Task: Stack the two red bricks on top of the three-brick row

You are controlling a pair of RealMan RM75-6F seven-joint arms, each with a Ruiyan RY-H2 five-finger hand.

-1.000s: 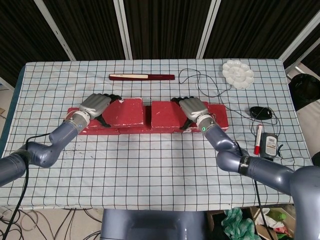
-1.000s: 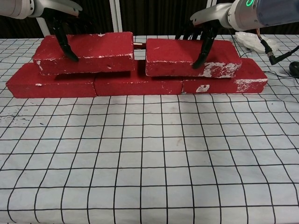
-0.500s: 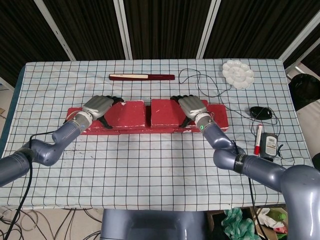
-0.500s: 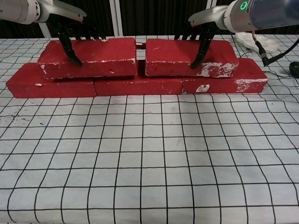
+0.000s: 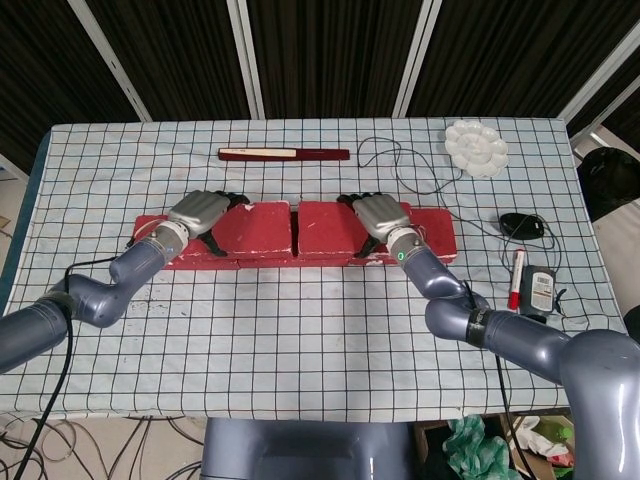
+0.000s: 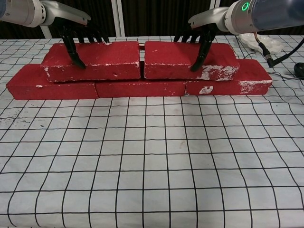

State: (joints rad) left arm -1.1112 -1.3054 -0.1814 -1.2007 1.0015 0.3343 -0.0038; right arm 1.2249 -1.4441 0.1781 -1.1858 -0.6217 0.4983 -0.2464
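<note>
Three-brick row (image 6: 137, 88) lies on the checked counter (image 6: 152, 156). Left red brick (image 6: 95, 61) and right red brick (image 6: 187, 59) both are held just above the row, nearly end to end over its middle brick. Left hand (image 5: 197, 212) grips the left brick across its top; right hand (image 5: 381, 214) grips the right brick likewise.

two bricks (image 6: 142, 59) side by side just above three-brick row (image 6: 137, 86)
</note>
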